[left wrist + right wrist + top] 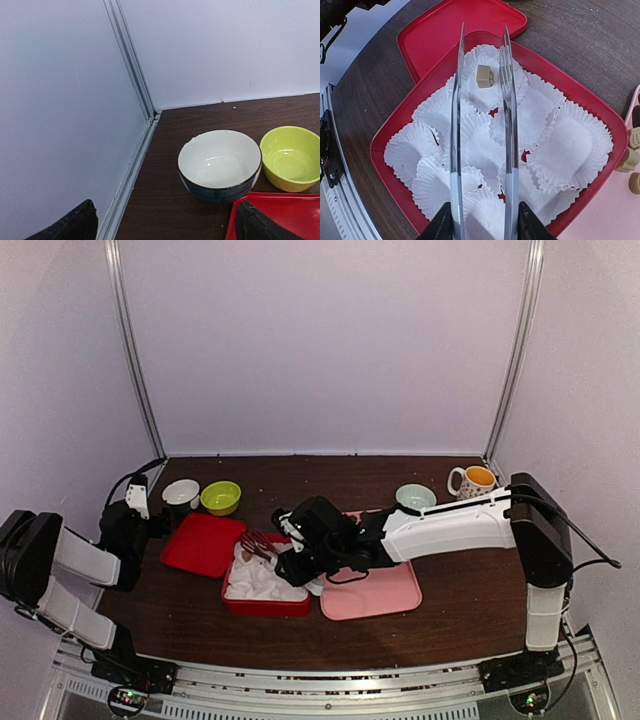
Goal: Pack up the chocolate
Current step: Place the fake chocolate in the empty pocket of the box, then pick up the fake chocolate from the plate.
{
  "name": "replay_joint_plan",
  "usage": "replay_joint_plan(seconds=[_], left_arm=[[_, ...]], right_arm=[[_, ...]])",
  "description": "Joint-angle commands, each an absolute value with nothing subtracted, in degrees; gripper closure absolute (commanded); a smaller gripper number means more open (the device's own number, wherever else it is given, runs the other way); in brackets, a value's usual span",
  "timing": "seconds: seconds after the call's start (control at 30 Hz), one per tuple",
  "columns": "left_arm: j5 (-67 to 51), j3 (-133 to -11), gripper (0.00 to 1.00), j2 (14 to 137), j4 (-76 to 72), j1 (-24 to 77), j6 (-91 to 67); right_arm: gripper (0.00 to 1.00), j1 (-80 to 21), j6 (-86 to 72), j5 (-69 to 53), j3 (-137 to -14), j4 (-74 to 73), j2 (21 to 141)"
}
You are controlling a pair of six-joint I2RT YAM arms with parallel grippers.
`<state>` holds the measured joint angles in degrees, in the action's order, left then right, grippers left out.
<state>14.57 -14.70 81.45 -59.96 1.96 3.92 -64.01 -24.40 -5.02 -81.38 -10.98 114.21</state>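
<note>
A light brown cube of chocolate (484,76) lies in a white paper cup at the far end of the red box (395,130). The box is lined with several white paper cups. My right gripper (485,220) is shut on the handles of metal tongs (456,125), whose tips stand apart on either side of that cube without touching it. More chocolate pieces (627,160) sit on the pink tray (600,225) to the right. In the top view the right gripper (300,560) hovers over the red box (265,605). My left gripper (167,222) is open with nothing in it, near the white bowl (220,162).
The red lid (203,543) lies left of the box. A white bowl (181,492) and a green bowl (220,497) stand behind it. A pale green bowl (415,496) and a mug (472,481) stand at the back right. The pink tray (375,595) lies right of the box.
</note>
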Motion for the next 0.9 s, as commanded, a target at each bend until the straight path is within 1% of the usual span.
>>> replay_joint_plan(seconds=[0.0, 0.43, 0.87], left_arm=[[14.63, -15.82, 0.02, 81.91, -62.66, 1.51, 3.34], [14.57, -15.82, 0.02, 81.91, -62.61, 1.51, 3.34], [14.67, -15.82, 0.02, 81.91, -62.62, 1.53, 3.34]], right_arm=[[0.63, -64.35, -24.19, -2.56, -82.25, -11.16, 110.41], [0.62, -64.37, -22.35, 4.37, -77.90, -15.30, 102.61], [0.62, -64.30, -24.39, 13.27, -69.10, -18.81, 95.10]])
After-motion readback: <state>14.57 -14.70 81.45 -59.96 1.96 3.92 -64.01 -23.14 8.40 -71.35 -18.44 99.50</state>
